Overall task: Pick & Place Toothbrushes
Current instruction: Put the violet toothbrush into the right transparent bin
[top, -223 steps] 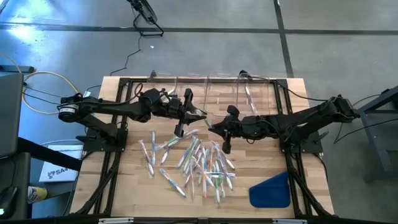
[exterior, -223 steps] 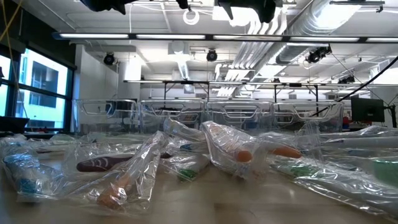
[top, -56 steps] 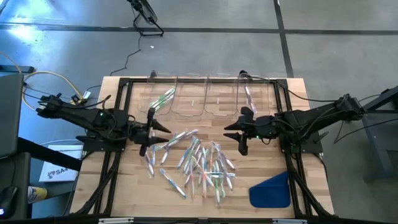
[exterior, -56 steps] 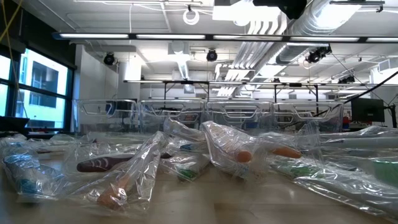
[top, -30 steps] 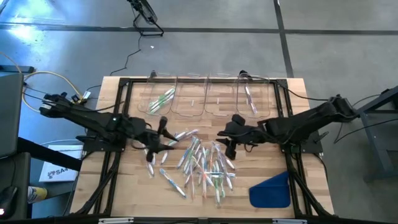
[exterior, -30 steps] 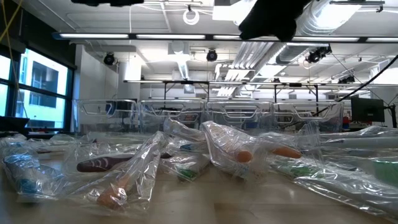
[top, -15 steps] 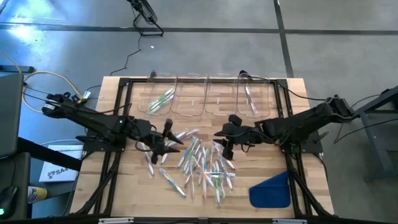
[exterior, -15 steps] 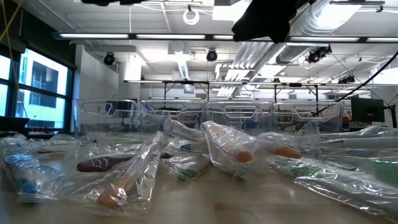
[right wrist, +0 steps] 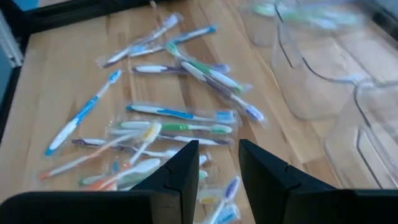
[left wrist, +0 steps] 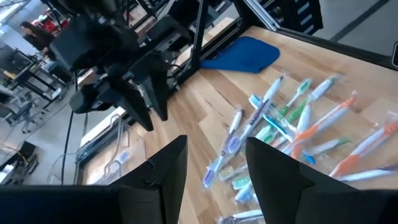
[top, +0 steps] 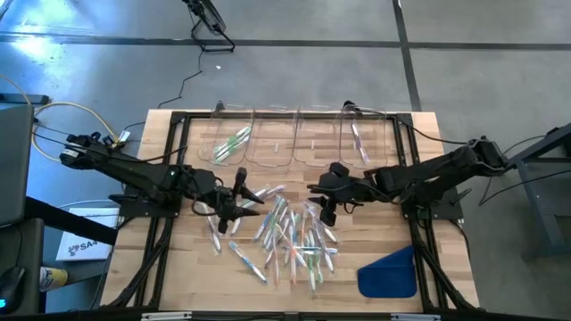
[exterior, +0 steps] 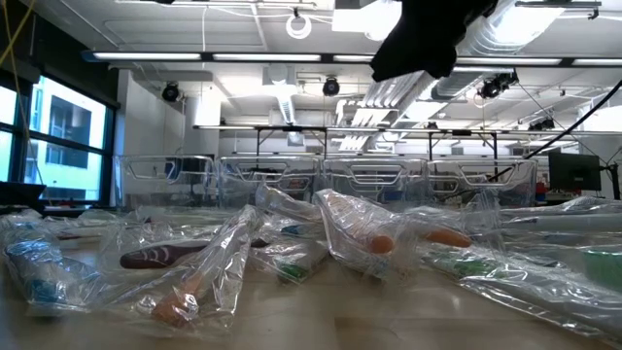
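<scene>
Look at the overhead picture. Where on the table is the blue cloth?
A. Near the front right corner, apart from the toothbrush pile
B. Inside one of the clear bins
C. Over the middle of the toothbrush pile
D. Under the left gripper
A: the blue cloth lies alone by the table's front right corner, clear of the toothbrushes and far from the bins.

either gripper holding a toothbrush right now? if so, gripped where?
No. The left gripper and right gripper are both open with nothing between their fingers, each above the toothbrushes piled on the table.
</scene>
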Tool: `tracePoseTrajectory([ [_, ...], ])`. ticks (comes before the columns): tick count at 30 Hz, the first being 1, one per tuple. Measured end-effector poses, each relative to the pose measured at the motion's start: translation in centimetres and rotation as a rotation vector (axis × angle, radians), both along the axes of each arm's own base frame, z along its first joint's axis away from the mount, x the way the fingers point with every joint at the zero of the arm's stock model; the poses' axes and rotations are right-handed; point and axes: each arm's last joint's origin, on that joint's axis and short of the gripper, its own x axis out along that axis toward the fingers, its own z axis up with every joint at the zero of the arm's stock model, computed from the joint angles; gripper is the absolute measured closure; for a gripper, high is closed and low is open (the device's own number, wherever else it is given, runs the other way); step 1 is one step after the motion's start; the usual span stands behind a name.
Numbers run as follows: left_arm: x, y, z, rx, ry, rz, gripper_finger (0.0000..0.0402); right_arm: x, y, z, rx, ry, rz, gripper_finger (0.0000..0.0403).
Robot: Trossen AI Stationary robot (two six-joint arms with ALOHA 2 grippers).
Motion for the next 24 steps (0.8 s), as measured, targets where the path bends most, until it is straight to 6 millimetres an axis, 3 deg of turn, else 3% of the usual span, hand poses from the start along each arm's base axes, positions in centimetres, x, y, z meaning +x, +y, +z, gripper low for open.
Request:
tracePoseTrajectory([
  [24, 0.0, 0.0, 0.0, -0.008, -0.004, 0.014, 0.0242, -1.1, -0.9, -1.4, 0.133, 0.176, -0.115, 0.0296],
])
